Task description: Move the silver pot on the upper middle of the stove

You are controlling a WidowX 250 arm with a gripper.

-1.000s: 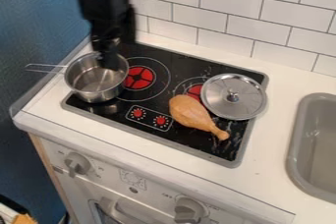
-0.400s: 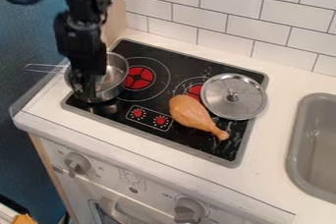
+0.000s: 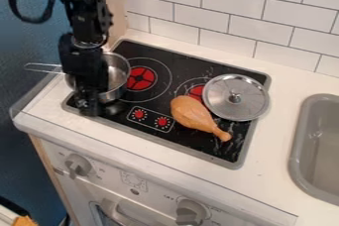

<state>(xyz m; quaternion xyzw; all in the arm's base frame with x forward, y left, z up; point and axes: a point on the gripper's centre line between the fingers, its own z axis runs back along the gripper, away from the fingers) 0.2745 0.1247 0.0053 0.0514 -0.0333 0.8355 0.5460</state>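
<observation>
toy kitchen, stove point(image 3: 187, 76), sink point(image 3: 297, 145), tiled wall point(image 3: 233, 14)

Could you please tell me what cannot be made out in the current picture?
All in the camera view:
- Near left wall of the silver pot: hidden behind the claw.
- Whether claw and pot touch: the claw's dark bulk hides it.
- Part of the right burner: under the lid and drumstick.
- Sink: cut off by the right edge.
</observation>
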